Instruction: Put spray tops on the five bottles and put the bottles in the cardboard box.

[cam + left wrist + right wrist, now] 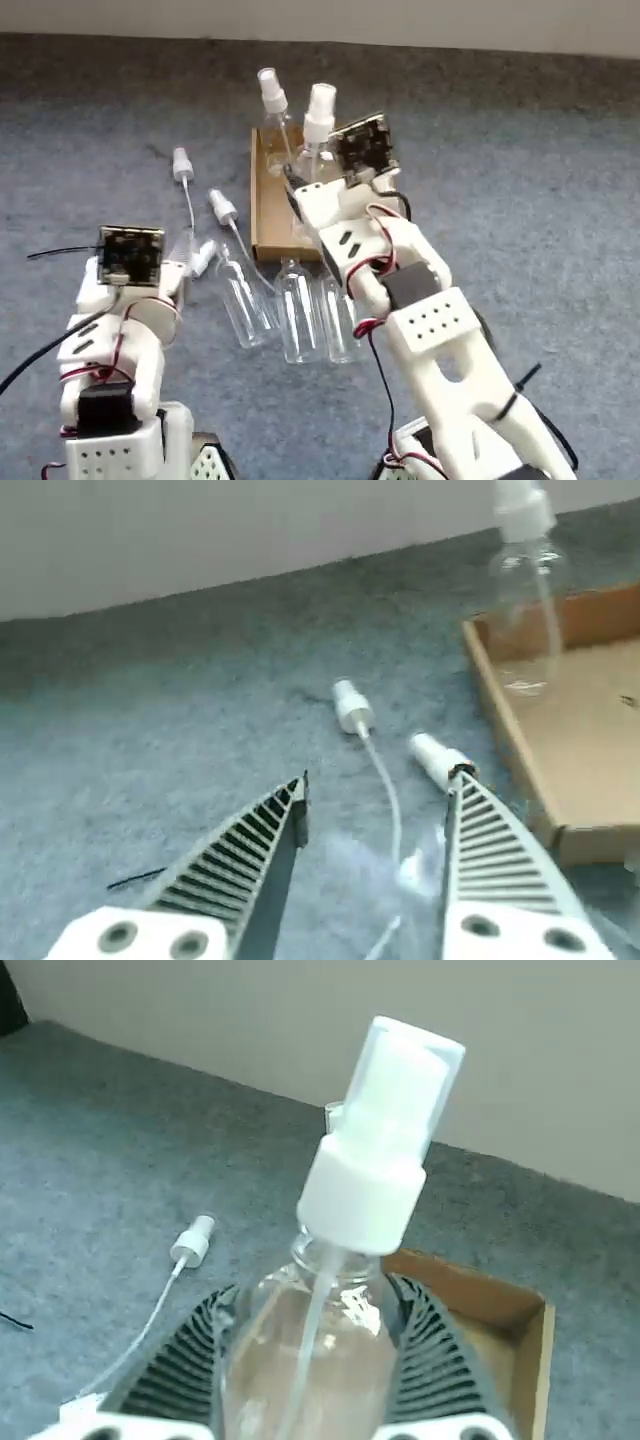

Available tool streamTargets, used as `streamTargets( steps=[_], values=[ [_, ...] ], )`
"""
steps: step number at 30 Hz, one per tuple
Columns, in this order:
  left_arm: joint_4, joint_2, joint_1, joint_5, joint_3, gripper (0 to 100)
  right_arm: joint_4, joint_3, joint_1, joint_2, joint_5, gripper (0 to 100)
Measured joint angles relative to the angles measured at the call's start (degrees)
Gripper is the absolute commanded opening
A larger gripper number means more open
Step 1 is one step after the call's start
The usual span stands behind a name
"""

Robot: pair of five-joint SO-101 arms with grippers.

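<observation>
My right gripper (315,1300) is clamped on a capped bottle (310,1360), upright over the cardboard box (500,1310). A second capped bottle (525,590) stands at a corner of the box. My left gripper (380,778) hangs with its jaws apart above the grey carpet (150,700), a loose spray top (350,708) and a nearer spray top (438,758) just ahead. The high view adds three uncapped bottles (300,310) lying side by side between my arms.

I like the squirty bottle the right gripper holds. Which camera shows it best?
The right wrist view: the bottle sits close up in the right gripper, spray top on. In the high view its top pokes past the arm. The left wrist view has a capped bottle, maybe not this one.
</observation>
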Motion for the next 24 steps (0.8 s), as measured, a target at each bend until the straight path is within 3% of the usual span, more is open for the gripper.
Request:
streamTargets(
  steps=[3,5,13,24],
  values=[
    [-4.22,-0.62,-6.07,0.00,6.15,21,-6.33,0.79,-1.23,3.87,10.11,0.4],
    [-6.77,-0.62,-7.12,0.00,10.02,21,-12.92,1.85,-1.32,6.51,11.87,0.4],
    [-10.20,-0.70,-7.65,0.00,12.40,21,-38.86,2.29,-1.32,20.66,0.62,0.4],
    [-10.20,-0.70,-7.65,0.00,12.40,21,-60.48,2.29,-1.32,40.09,1.85,0.4]
  ],
)
